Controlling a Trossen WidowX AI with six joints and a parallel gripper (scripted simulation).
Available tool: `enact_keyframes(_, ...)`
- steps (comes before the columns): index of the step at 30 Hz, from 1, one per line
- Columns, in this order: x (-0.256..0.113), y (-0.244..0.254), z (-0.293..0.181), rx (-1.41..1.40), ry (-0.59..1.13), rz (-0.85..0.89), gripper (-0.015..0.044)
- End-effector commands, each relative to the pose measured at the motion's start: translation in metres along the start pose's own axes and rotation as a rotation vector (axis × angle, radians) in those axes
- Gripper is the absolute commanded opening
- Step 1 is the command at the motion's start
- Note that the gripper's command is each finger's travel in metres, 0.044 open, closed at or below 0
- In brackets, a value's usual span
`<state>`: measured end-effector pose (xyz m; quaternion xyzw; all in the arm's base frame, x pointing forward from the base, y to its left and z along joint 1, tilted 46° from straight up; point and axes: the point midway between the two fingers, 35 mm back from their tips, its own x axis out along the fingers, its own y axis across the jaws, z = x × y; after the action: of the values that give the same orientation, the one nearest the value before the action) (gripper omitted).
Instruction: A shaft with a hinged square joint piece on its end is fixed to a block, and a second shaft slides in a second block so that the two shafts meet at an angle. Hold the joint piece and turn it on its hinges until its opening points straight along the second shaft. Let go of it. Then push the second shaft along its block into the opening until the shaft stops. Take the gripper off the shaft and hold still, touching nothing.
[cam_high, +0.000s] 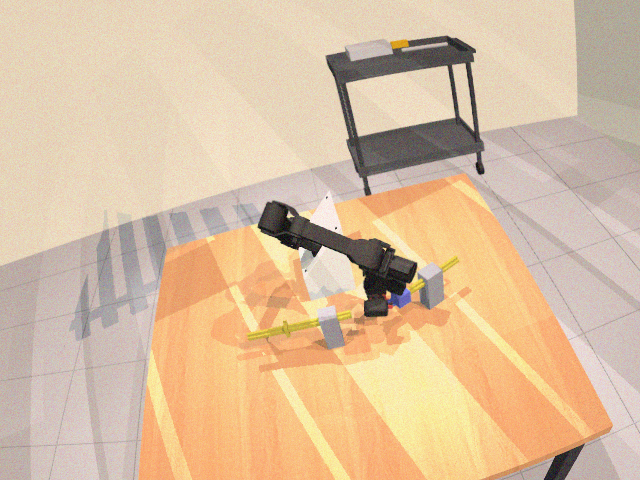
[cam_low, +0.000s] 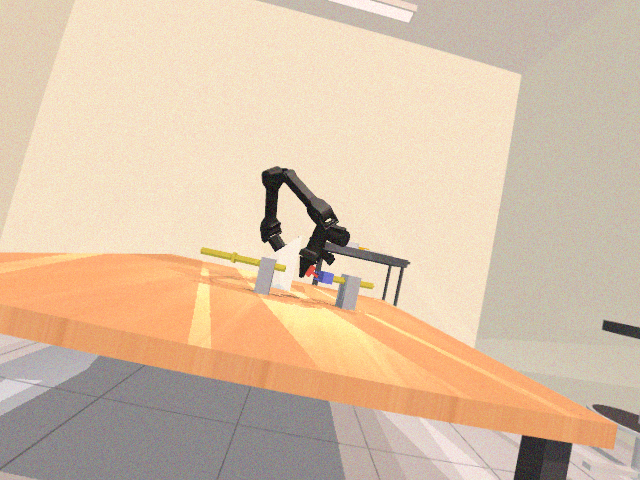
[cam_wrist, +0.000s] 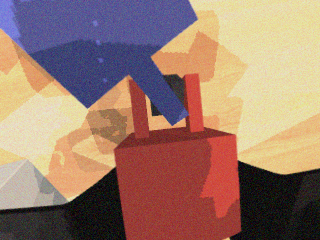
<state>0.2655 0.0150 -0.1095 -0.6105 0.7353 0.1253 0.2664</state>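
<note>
The fixed yellow shaft (cam_high: 449, 264) (cam_low: 366, 285) runs through its grey block (cam_high: 433, 291) (cam_low: 348, 293) and ends in a blue block with a single tongue. The red joint piece (cam_low: 311, 271) (cam_wrist: 175, 185) is hinged to the tongue by its two prongs, at an angle to it. My gripper (cam_high: 379, 305) (cam_low: 307, 271) (cam_wrist: 165, 153) is shut on the red joint piece, one black finger on each side. Its opening is not visible. The second yellow shaft (cam_high: 305, 324) (cam_low: 217, 252) lies through the other grey block (cam_high: 331, 330) (cam_low: 265, 276), its near end short of the gripper.
The second shaft has a collar (cam_high: 285, 328) (cam_low: 234, 257) on its outer part. A white upright panel (cam_high: 325, 227) (cam_low: 284, 268) stands behind the blocks, near the arm. A dark cart (cam_high: 413, 147) (cam_low: 361, 255) stands beyond the table (cam_high: 413, 403) (cam_low: 232, 320).
</note>
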Motion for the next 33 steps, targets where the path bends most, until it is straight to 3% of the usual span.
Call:
enact_keyframes(1,0.000,0.000,0.000,-0.005,0.001,-0.001,0.0182)
enact_keyframes(4,0.000,0.000,0.000,0.000,0.000,0.000,0.0147)
enact_keyframes(9,0.000,0.000,0.000,0.000,0.000,0.000,0.0147)
enact_keyframes(15,0.000,0.000,0.000,0.000,0.000,0.000,0.0000)
enact_keyframes(22,0.001,0.000,0.000,-0.006,-0.021,0.001,0.0000)
enact_keyframes(33,0.011,-0.003,-0.001,-0.063,-0.211,-0.002,0.0000)
